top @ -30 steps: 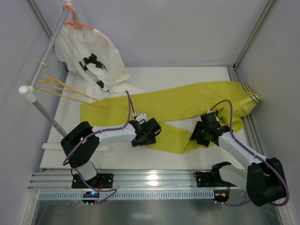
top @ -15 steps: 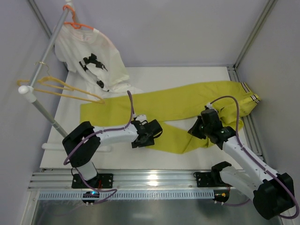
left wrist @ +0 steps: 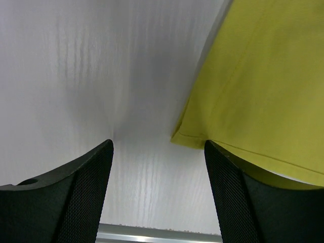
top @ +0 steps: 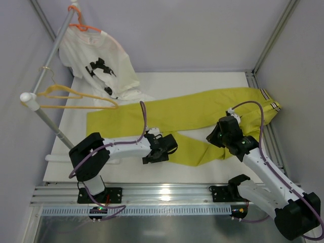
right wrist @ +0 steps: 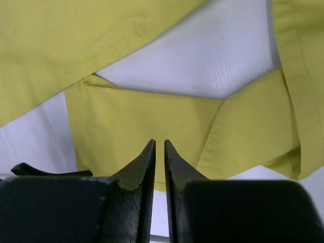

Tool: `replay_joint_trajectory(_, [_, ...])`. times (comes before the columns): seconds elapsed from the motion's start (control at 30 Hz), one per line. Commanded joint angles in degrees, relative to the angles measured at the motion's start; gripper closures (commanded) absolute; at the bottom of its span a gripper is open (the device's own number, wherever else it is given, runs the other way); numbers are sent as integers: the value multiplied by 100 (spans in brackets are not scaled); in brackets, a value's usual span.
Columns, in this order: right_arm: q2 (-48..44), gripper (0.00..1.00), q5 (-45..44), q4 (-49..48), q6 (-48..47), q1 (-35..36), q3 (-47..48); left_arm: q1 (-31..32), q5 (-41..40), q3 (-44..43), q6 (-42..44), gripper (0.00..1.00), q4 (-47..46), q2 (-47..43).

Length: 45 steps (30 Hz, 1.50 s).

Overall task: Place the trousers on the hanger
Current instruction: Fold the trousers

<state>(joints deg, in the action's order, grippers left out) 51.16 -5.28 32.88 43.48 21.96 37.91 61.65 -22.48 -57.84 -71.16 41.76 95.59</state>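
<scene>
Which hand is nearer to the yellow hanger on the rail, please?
Left. The left hand is at the near edge of the trousers, to the right of the hanger. The right hand is further right, beyond the left one.

The trousers (top: pixel 192 114) lie on the table (top: pixel 177 83), right of the hanger (top: pixel 81 94).

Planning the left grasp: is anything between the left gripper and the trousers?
Nothing visible. The left gripper is open over the table, and a hem corner of the trousers lies in the gap between its fingers.
</scene>
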Motion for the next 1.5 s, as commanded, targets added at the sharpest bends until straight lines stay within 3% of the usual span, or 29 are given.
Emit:
replay_joint_trajectory(0.0, [-132, 84, -114, -159, -15, 19, -205, 5, -63, -209, -144, 27, -326, 275])
replay_joint_trajectory(0.1, [-89, 80, -175, -221, -42, 28, -328, 5, -72, -429, -136, 32, -160, 608])
replay_joint_trajectory(0.13, [-71, 80, -193, -247, -59, 19, -346, 14, -72, -499, -109, 41, -98, 697])
replay_joint_trajectory(0.3, [-18, 78, -210, -274, -94, 19, -390, 14, 41, -386, -153, 54, -228, 1040])
replay_joint_trajectory(0.4, [-88, 78, -272, -221, -121, 28, -381, 14, 77, -333, -153, 71, -257, 1084])
replay_joint_trajectory(0.43, [-140, 77, -289, -204, -138, 28, -372, 14, -10, -376, -153, 82, -143, 1084])
replay_joint_trajectory(0.53, [-167, 74, -342, -116, -200, 19, -328, -21, -291, -604, -144, 100, 531, 892])
replay_joint_trajectory(0.7, [-27, 57, -780, 288, -191, 19, 110, -100, -1547, -1254, -311, 99, 2220, 215])
replay_joint_trajectory(0.73, [8, 50, -1060, 498, -148, 11, 329, -109, -1679, -1473, -320, 100, 2693, 92])
replay_joint_trajectory(0.87, [315, 38, -1763, 956, -86, -174, 1015, -197, -2111, -1625, -531, 99, 3329, -513])
replay_joint_trajectory(1.03, [764, 36, -1793, 1212, -357, -1007, 1587, -513, -2059, -1370, -417, 100, 3427, -1050])
replay_joint_trajectory(1.17, [747, 36, -1520, 931, -604, -1895, 1430, -838, -2138, -1335, -259, 99, 3558, -1481])
replay_joint_trajectory(1.37, [1063, 36, -994, 553, -718, -1976, 1324, -1190, -2050, -1300, 102, 100, 3479, -1886])
replay_joint_trajectory(1.47, [1046, 36, -151, -43, -963, -1950, 1053, -1208, -2059, -1247, 172, 100, 3550, -1904])
